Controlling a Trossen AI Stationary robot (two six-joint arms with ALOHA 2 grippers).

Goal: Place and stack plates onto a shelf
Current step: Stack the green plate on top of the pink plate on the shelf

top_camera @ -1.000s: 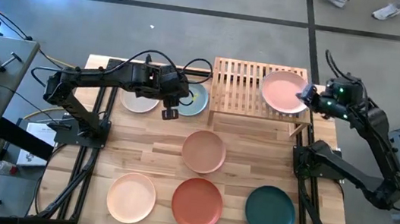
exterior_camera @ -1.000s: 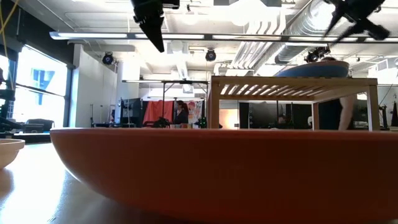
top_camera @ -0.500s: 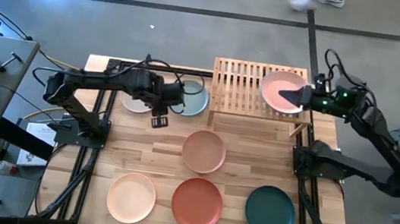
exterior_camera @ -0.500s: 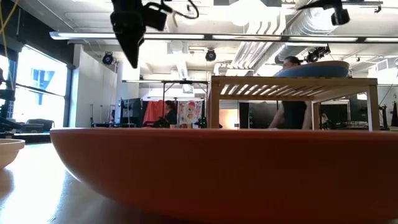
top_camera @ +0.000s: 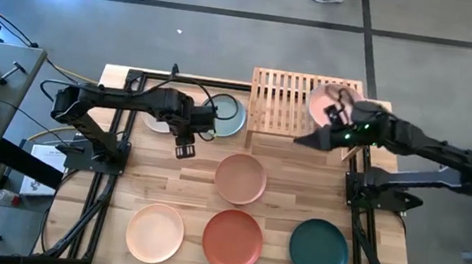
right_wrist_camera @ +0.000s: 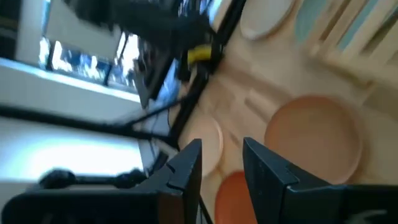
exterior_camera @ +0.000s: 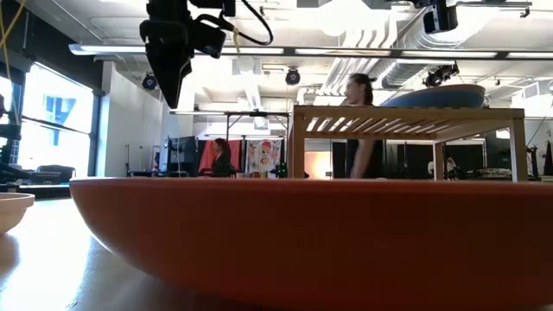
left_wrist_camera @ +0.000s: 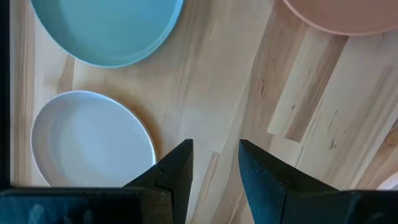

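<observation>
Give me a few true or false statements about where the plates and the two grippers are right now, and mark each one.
1. A pink plate lies on the shelf. True.
2. The left gripper holds the off-white plate. False: its fingers are open and empty above bare wood.
3. The dark green plate is on the table's near row. True.
4. The right gripper is shut on the tan-pink plate. False: it is open, holding nothing.
5. The orange-red plate sits on the shelf. False: it is on the table.
</observation>
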